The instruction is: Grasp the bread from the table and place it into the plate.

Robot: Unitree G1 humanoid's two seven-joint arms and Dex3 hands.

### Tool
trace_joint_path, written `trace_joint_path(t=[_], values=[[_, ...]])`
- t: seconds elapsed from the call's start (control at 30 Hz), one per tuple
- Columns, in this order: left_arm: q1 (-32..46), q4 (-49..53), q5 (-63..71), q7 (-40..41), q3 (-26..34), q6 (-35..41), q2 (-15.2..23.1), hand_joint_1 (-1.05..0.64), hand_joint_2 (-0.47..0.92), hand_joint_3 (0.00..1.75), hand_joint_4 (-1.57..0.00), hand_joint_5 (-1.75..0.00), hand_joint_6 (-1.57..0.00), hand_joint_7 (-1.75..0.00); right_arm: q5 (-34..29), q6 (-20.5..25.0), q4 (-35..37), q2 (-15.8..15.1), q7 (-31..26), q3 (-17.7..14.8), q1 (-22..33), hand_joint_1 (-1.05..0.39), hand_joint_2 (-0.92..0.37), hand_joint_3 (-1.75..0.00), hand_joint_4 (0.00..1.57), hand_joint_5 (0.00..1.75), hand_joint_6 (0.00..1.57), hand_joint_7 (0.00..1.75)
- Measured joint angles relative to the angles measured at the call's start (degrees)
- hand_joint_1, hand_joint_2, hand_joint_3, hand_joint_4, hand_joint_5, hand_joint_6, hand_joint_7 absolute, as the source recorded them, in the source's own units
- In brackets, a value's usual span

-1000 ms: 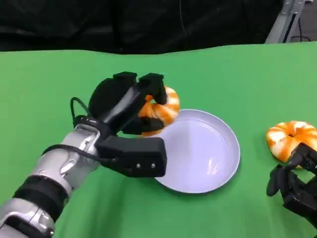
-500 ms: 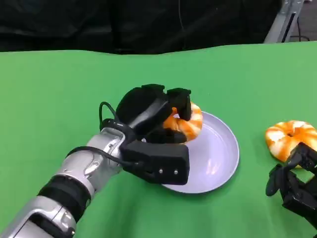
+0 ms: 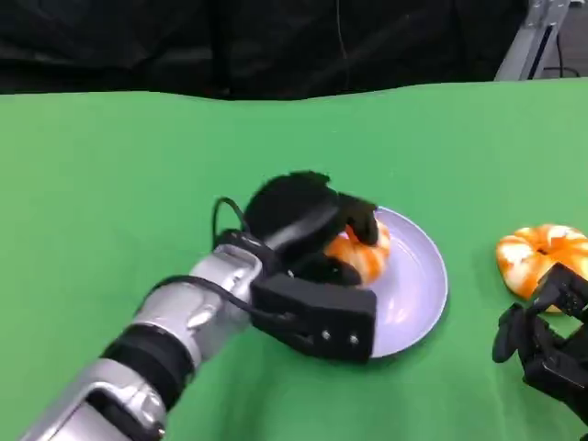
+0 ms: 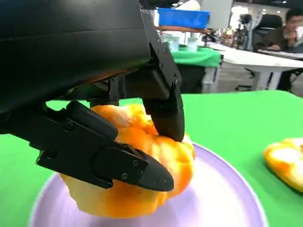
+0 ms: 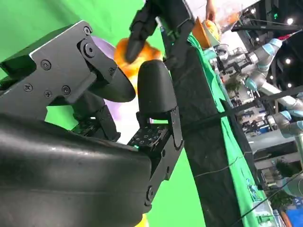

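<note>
Two breads: one bread point(image 3: 361, 257) in my left hand point(image 3: 308, 230) over the plate point(image 3: 424, 276), a second bread point(image 3: 540, 257) on the table point(image 3: 110, 184) well off to my right
Left hand: fingers point(image 4: 165, 106) closed around the bread, one pressing its top, another wrapped along its near side in the left wrist view
Bread position: inside the plate's rim, on the side nearest my left arm; its underside looks at or just above the plate surface, I cannot tell whether it touches
Right hand point(image 3: 542, 344): held above the table just beside the second bread, holding nothing; whether its fingers are spread or curled I cannot tell
Feel of it: I judge it light and soft, a puffy glazed ring that would dent under a hard squeeze; the glossy crust may be a bit slick
Where to hold: across the ring's body, top against side, with gentle pressure, as I have it
Stage: placing nearly done, release is what remains
Risk: bread sticking to a finger or rolling toward the rim when I let go
</note>
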Motion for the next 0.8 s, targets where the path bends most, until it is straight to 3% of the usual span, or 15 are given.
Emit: trace_joint_path(t=[0.1, 0.43, 0.6, 0.63, 0.7, 0.73, 0.8], values=[[-0.3, 1.5, 0.4, 0.5, -0.4, 0.0, -0.5, -0.07, 0.91, 0.24, -0.74, -1.75, -0.59, -1.73, 0.0, -0.1, 0.0, 0.0, 0.0, 0.0, 0.0, -0.04, -0.44, -1.35, 0.87, 1.75, 0.80, 1.57], [-1.3, 3.3, 0.8, 0.5, -1.1, 0.9, -1.2, -0.13, 0.92, 0.27, -0.70, -1.75, -0.54, -1.73, 0.0, -0.1, 0.0, 0.0, -0.1, 0.0, 0.0, -0.04, -0.43, -1.36, 0.87, 1.75, 0.80, 1.57], [-1.6, 3.9, 0.8, 0.4, -1.5, 0.6, -1.5, -0.14, 0.92, 0.24, -0.65, -1.72, -0.67, -1.41, 0.0, -0.1, -0.2, 0.0, -0.2, 0.0, 0.0, -0.04, -0.43, -1.36, 0.87, 1.75, 0.80, 1.57], [-1.6, 4.0, 0.8, 0.5, -1.5, 0.5, -1.5, -0.15, 0.92, 0.19, -0.71, -1.44, -0.79, -1.06, 0.0, -0.1, -0.2, 0.0, -0.2, 0.0, 0.0, -0.04, -0.42, -1.36, 0.87, 1.75, 0.80, 1.57], [-1.6, 4.0, 0.8, 0.5, -1.6, 0.0, -1.5, -0.22, 0.92, 0.15, -0.85, -0.82, -0.94, -0.53, 0.0, 0.0, -0.2, 0.0, -0.2, 0.0, 0.0, -0.04, -0.42, -1.36, 0.88, 1.75, 0.80, 1.56], [-1.6, 4.0, 0.9, 0.5, -1.7, -0.1, -1.4, -0.37, 0.92, 0.24, -0.79, -0.45, -0.89, -0.25, 0.0, 0.0, -0.2, 0.1, -0.2, 0.0, 0.0, -0.04, -0.43, -1.36, 0.88, 1.75, 0.80, 1.57], [-1.6, 4.0, 0.9, 0.0, -1.8, 0.0, -1.3, -0.44, 0.92, 0.30, -0.77, -0.23, -0.87, -0.09, 0.0, 0.0, -0.3, 0.1, -0.2, 0.0, 0.0, -0.04, -0.43, -1.36, 0.88, 1.75, 0.80, 1.57]])
